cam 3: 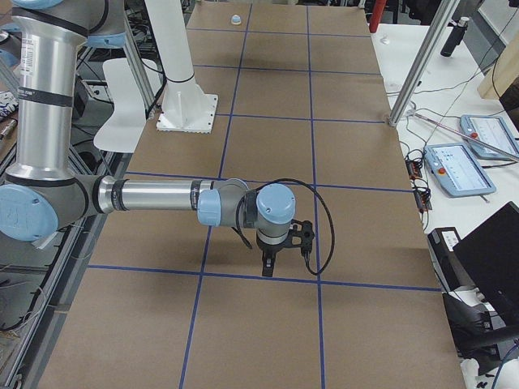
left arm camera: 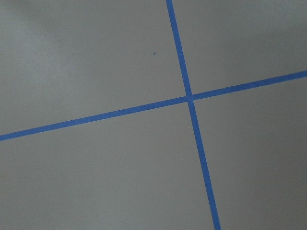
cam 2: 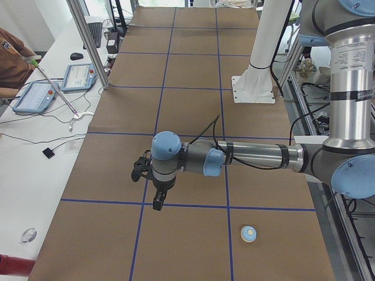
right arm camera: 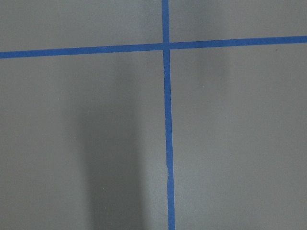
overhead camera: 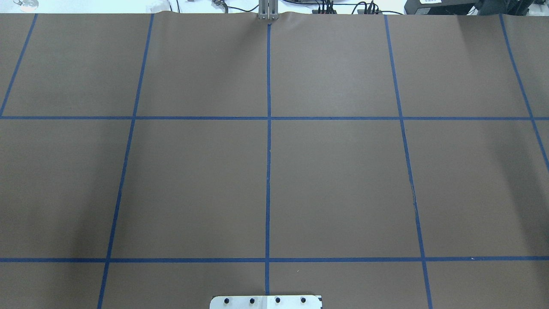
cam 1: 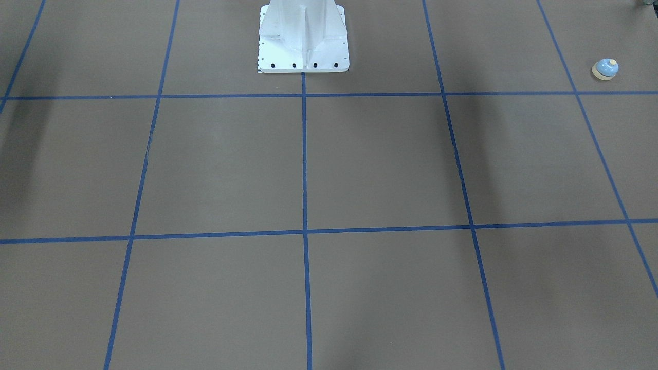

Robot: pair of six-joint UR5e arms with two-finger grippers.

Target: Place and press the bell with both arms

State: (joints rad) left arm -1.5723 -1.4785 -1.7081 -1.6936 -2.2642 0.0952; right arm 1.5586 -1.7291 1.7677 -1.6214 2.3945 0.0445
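Note:
The light-blue bell (cam 1: 605, 69) with its cream button stands upright on the brown table near the robot's left end; it also shows in the exterior left view (cam 2: 249, 233) and small and far in the exterior right view (cam 3: 235, 19). My left gripper (cam 2: 158, 202) hangs above the table over a blue tape line, well away from the bell. My right gripper (cam 3: 269, 266) hangs above the table at the other end. Both show only in the side views, so I cannot tell whether they are open or shut. Both wrist views show only bare table and tape lines.
The white pedestal (cam 1: 303, 41) stands at the robot's side of the table, also in the overhead view (overhead camera: 266, 301). Blue tape lines grid the brown table (overhead camera: 343, 180). Metal posts (cam 2: 88, 41), tablets (cam 2: 79, 76) and a seated person (cam 2: 9, 58) are beside the table.

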